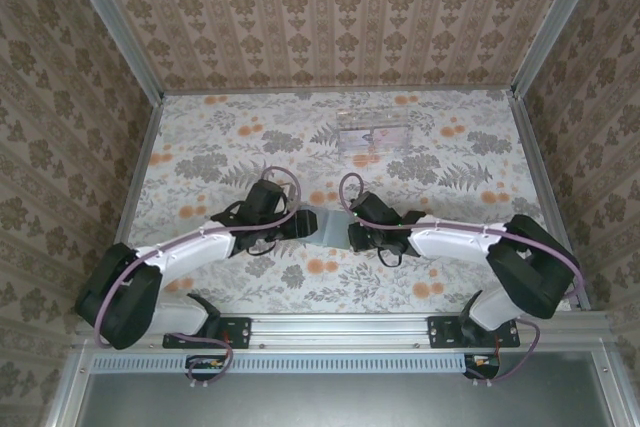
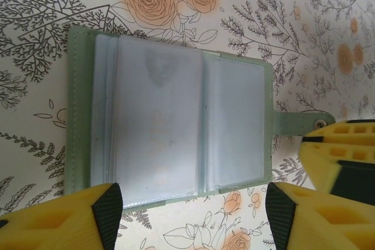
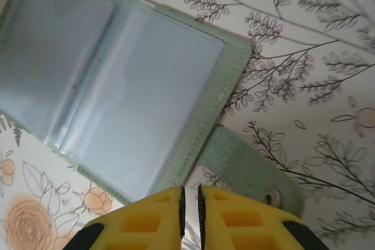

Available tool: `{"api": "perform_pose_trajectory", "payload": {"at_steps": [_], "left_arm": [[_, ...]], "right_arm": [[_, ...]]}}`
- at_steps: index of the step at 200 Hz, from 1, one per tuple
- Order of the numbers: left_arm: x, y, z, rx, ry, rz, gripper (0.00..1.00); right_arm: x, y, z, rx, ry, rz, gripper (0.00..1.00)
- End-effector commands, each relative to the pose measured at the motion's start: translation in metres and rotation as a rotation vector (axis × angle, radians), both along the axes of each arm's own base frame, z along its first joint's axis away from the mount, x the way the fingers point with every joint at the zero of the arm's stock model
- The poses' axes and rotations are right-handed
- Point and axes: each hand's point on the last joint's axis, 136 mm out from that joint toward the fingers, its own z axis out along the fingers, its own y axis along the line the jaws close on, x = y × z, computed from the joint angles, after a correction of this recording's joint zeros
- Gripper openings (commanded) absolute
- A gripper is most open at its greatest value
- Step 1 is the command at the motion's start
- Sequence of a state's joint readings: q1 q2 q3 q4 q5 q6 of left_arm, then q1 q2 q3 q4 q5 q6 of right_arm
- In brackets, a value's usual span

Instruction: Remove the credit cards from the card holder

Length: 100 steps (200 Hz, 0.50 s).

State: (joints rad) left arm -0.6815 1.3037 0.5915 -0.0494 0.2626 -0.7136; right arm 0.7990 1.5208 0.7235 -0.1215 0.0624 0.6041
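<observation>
The card holder point(image 1: 327, 226) lies open and flat on the floral table point(image 1: 220, 147), clear sleeves up. What sits in the sleeves is too hazy to tell. The left gripper point(image 2: 193, 212) hangs over the holder's near edge with its 2 fingers spread wide, 1 toward each corner. The right gripper point(image 3: 190, 203) is just beside the holder's strap point(image 3: 252, 174), fingers pressed almost together with nothing seen between them. A clear tray point(image 1: 373, 135) sits well beyond the holder.

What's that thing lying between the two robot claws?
In the top view, the open card holder lies flat on the flowered table, between the left gripper and the right gripper.
</observation>
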Motion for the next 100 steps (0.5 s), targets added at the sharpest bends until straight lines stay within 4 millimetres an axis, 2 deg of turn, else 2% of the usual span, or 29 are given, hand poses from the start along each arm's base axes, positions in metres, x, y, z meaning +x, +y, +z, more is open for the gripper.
{"api": "perform_pose_trajectory", "payload": {"at_steps": [1,45,100], "left_arm": [[0.006,-0.010,0.007,-0.008,-0.026,-0.024,0.66],[0.006,-0.014,-0.006,0.007,0.007,-0.036,0.63],[0.008,-0.004,-0.025,0.101,0.030,-0.012,0.59]], "right_arm": [[-0.001,0.010,-0.007,0.050,0.033,-0.014,0.17],[0.001,0.010,-0.015,0.017,0.050,-0.011,0.14],[-0.001,0.006,-0.019,0.007,0.059,-0.023,0.13]]}}
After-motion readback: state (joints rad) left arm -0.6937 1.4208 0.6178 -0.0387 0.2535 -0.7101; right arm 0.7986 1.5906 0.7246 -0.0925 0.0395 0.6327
